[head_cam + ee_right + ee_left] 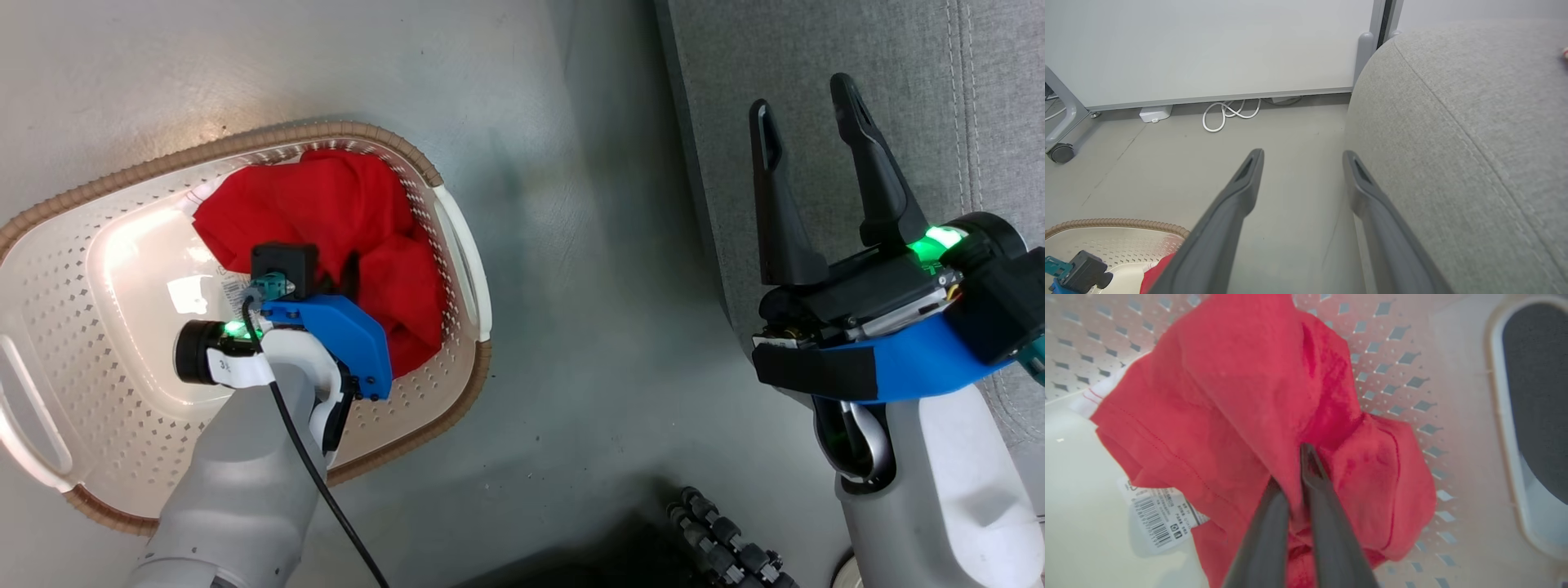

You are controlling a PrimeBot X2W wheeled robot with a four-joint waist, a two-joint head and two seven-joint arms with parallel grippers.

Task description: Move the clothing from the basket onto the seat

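Red cloth first. Head view: the clothing [326, 204] lies bunched in the basket [122, 278]. The left gripper [352, 276] is sunk into the heap with its tips hidden, so the grip is hard to judge from here. The right gripper [804, 96] hangs splayed wide and empty, the seat [914, 49] beyond its tips.

Left wrist view: both fingers nearly together, a red fold pinched between them. A white barcode tag [1159, 518] lies left of the fingers, the perforated wall to their right. Possibly one layer only. Lift straight and slowly, watch for slip, clear the rim — then carry across.

Right wrist view: fingers well apart, touching nothing — seat just right of them, floor [1298, 122] between.
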